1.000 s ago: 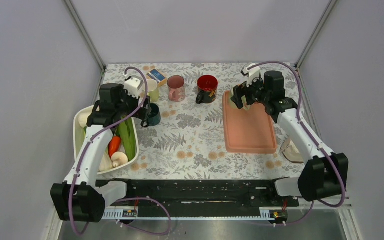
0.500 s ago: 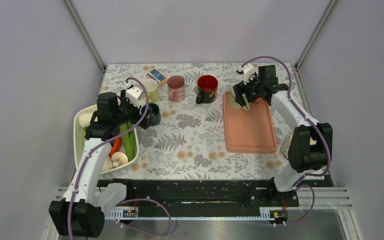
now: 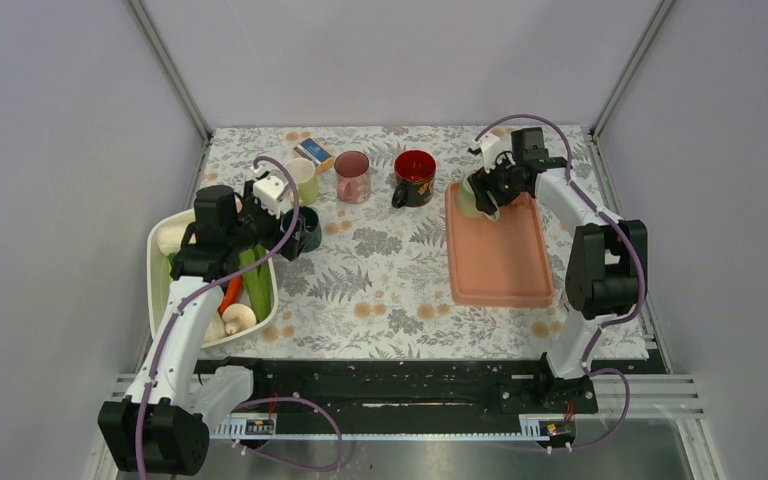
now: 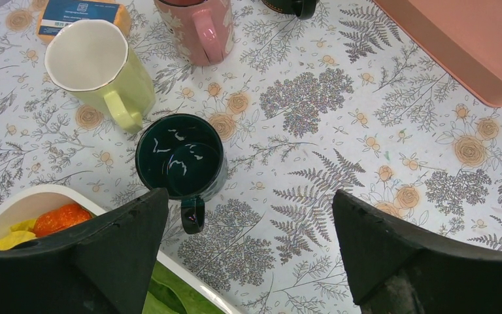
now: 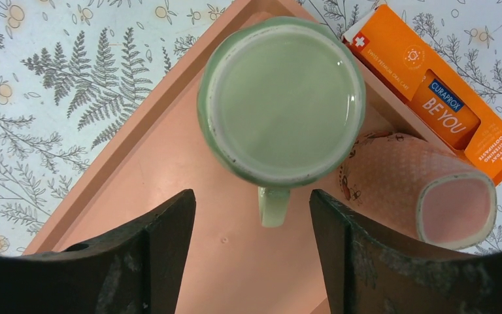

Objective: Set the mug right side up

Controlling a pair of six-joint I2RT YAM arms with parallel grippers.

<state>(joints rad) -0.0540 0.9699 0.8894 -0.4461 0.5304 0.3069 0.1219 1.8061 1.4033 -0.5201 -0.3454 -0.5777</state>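
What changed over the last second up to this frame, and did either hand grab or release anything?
The right arm's elbow swung in from the near right edge and folded up. The right hand moved down and is closing above the pale green mug on the tray. The left hand, open, drew back slightly toward the near edge, above the dark green mug. Nothing was grasped or let go. The mugs, tray and vegetable bin stayed put.

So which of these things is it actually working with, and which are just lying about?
Part of the job: the upside-down green mug on the pink tray, and the right gripper, closing above it.

Just lying about: dark mug, yellow-green mug, pink mug, red mug, dish of vegetables, orange box, pink cup on its side.
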